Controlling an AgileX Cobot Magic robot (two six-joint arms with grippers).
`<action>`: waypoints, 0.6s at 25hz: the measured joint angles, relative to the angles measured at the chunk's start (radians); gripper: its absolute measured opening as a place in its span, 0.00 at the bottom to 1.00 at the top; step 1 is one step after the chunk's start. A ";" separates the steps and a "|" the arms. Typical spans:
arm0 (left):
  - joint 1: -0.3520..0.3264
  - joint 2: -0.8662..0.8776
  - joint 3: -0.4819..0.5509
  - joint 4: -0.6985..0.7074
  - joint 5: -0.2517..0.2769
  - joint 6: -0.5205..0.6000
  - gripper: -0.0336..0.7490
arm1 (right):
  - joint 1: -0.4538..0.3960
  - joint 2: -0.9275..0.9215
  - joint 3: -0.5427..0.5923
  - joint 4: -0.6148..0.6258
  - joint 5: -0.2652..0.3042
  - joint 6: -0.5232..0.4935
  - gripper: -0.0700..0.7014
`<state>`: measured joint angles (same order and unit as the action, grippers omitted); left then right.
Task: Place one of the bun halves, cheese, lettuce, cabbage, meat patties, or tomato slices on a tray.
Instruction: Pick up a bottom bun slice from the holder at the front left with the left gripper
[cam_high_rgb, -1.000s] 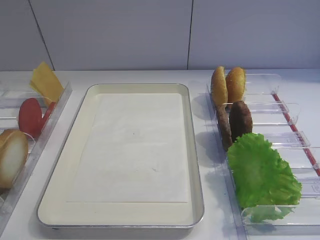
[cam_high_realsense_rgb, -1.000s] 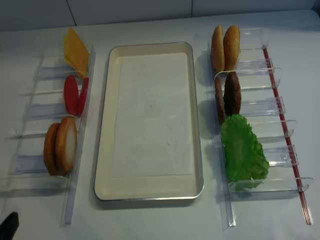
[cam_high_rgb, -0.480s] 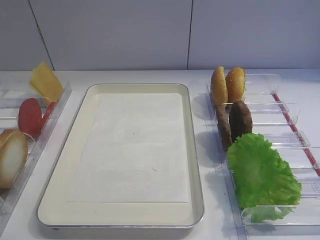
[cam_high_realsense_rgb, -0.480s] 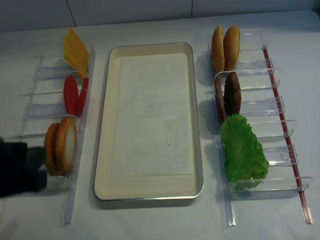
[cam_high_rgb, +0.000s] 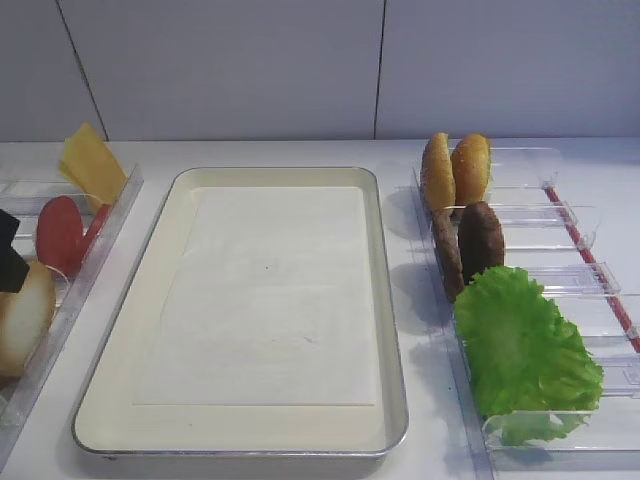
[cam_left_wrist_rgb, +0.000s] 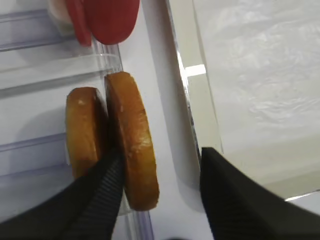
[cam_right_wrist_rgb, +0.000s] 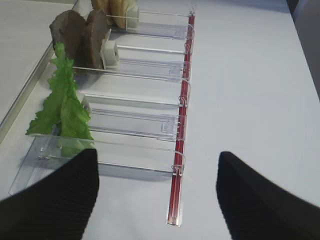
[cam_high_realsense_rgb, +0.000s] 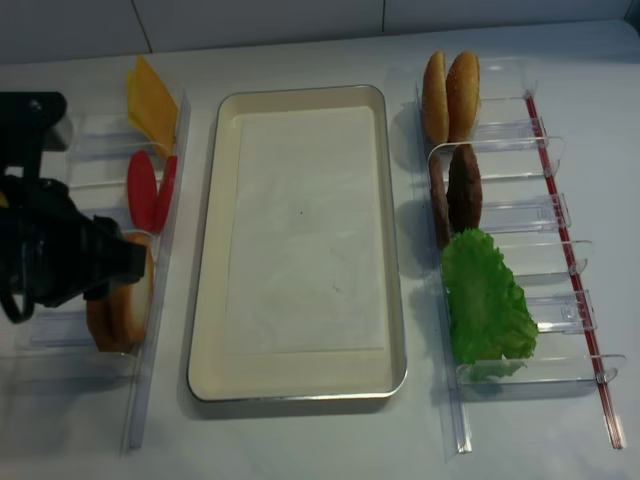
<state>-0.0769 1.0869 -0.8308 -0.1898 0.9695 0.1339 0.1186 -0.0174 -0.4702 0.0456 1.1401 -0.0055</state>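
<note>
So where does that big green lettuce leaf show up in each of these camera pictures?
Exterior high: lettuce at lower right, in the clear rack.
Realsense: lettuce at right, below centre.
Right wrist: lettuce at left, seen edge-on.
Left wrist: not in it.
Shared landmark: the meat patties just behind it.

Standing on edge in clear racks flanking bare, cream-lined silver tray (cam_high_realsense_rgb: 296, 385): left, yellow cheese (cam_high_realsense_rgb: 151, 102), red tomato slices (cam_high_realsense_rgb: 150, 190), two bun halves (cam_left_wrist_rgb: 112, 139); right, golden buns (cam_high_realsense_rgb: 449, 94), dark meat patties (cam_high_realsense_rgb: 458, 192), ruffled green lettuce (cam_high_realsense_rgb: 486, 300).
</note>
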 joint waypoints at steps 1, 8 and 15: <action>0.000 0.017 0.000 0.000 -0.007 0.000 0.49 | 0.000 0.000 0.000 0.000 0.000 0.006 0.76; 0.000 0.041 -0.001 0.000 -0.059 0.000 0.49 | 0.000 0.000 0.000 0.000 0.000 0.006 0.76; 0.000 0.043 -0.001 0.025 -0.075 0.000 0.49 | 0.000 0.000 0.000 0.000 0.000 0.006 0.76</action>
<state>-0.0769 1.1299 -0.8315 -0.1644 0.8940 0.1339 0.1186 -0.0174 -0.4702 0.0456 1.1401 0.0000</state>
